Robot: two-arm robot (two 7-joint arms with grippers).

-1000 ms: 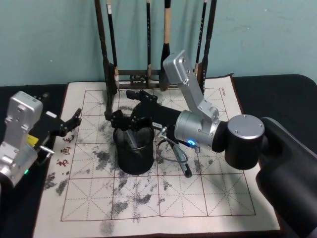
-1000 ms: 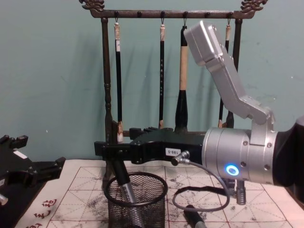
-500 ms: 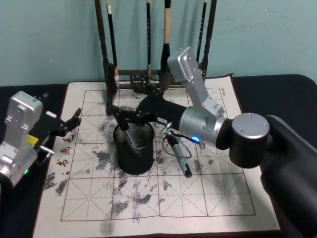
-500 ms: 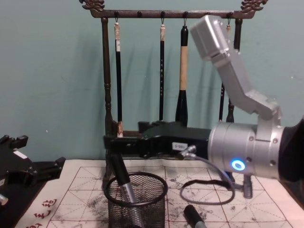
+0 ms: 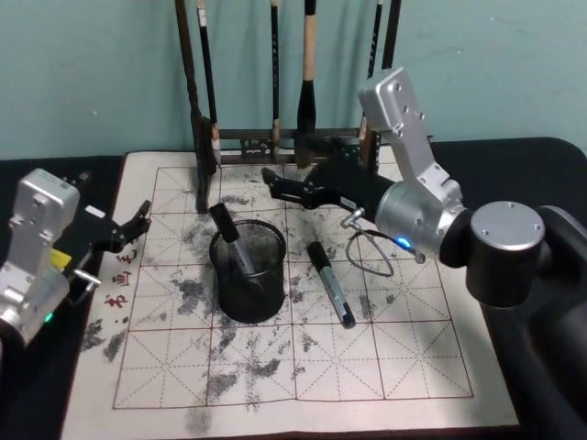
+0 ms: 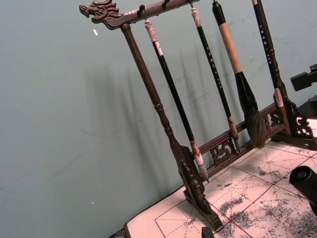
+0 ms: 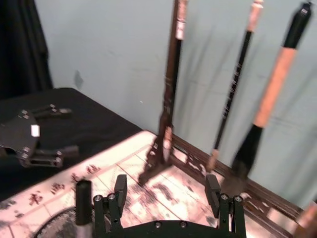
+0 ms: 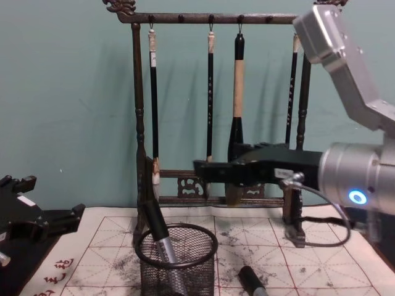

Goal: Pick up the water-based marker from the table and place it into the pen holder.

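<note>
Right gripper (image 5: pixel 280 183) is back from over the pen holder (image 5: pixel 248 295), now at its 1 o'clock, jaws apart and empty. Water-based marker (image 5: pixel 227 231) stands inside, leaning on the 11 o'clock rim because it's taller than the cup. Left gripper (image 5: pixel 128 231) is parked at 9 o'clock, jaws apart.

The head view looks down on the counter (image 5: pixel 518 156) and the pen holder (image 5: pixel 248 284). The chest view looks level, from near, at this pen holder and the brush rack (image 8: pixel 138 92). Both wrist views face the rack from low.
</note>
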